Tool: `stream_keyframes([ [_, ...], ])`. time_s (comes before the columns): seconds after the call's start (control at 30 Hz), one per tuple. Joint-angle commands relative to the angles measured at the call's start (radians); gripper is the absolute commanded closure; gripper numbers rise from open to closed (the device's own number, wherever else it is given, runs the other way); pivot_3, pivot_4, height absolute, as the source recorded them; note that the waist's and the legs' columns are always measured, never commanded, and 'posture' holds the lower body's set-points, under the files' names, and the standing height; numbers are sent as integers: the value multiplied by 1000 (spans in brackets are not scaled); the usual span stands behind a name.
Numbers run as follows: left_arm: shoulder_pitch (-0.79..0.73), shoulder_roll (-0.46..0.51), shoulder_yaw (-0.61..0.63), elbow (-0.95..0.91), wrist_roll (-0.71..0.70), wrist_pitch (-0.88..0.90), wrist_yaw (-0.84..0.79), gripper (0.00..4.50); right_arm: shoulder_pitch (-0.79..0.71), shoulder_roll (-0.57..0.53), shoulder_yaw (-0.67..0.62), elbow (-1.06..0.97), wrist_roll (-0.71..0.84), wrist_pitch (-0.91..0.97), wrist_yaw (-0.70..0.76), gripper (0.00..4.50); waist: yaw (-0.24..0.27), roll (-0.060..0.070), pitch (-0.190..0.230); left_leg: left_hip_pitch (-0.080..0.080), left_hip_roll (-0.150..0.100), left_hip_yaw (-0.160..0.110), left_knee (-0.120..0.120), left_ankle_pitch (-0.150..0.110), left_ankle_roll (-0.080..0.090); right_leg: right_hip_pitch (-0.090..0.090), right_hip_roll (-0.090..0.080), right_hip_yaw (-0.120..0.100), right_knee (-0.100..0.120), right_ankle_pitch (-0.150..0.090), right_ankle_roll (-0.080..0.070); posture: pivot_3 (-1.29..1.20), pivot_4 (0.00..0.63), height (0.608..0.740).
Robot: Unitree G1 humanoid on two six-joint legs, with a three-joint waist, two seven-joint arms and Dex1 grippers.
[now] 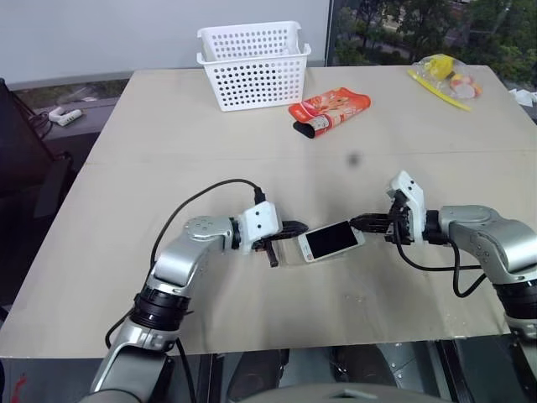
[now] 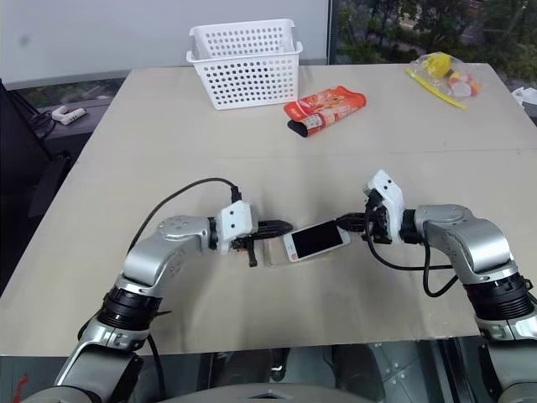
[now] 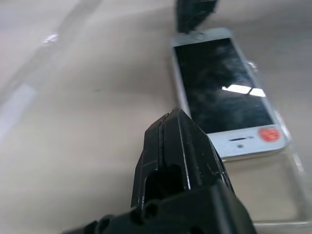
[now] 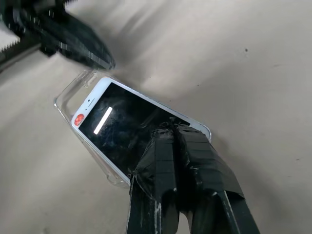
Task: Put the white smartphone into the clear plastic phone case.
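While the beige wooden tabletop (image 1: 168,151) takes up most of the head views, a dark floor strip with a small white device (image 1: 64,116) runs along its left edge, and a white wall and a window with trees sit behind the far edge. Far side of the table, left to right: white perforated plastic basket (image 1: 253,64), red snack pouch (image 1: 329,111) lying flat, clear bag of yellow items (image 1: 445,74) near the far right corner.

Left arm is bent inward from the left, forearm roughly level, left gripper (image 1: 294,227) pointing right, black fingers pressed together with nothing between them, tips at the left end of the clear plastic phone case (image 3: 287,195).

White smartphone with black glass screen (image 1: 331,241) lies screen up, slightly skewed, near the table's front centre. It sits partly in the case: the case's empty end sticks out past the phone's earpiece end, toward the left gripper.

Right arm reaches in from the right, right gripper (image 1: 362,223) pointing left and slightly down, fingers together, tips at the phone's right end, gripping nothing.
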Motion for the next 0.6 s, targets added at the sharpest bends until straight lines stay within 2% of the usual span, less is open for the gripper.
stream_keyframes([
  [0.03, -10, -6, -29, 32, 28, -34, -1, 4500, -13, -13, -35, -6, 1, -12, -1, 4409, 2, 0, 0, 0, 0, 0, 0, 0, 0, 0, 0, 0, 0, 0, 0, 0, 150, 740],
  [0.33, -34, 6, -98, 163, 112, -83, -8, 4500, -29, -22, -100, 27, 5, -4, -23, 4409, 6, 0, -1, 1, 0, 1, 1, 0, 0, 1, 0, 0, 0, 0, 0, 0, 150, 740],
  [0.6, -45, 2, -100, 166, 113, -122, -25, 4500, -23, -50, -97, 50, -10, -8, -6, 4409, 5, 0, -1, 1, 0, 1, 2, 0, 0, 1, 0, 1, 1, 0, 0, 0, 150, 740],
])
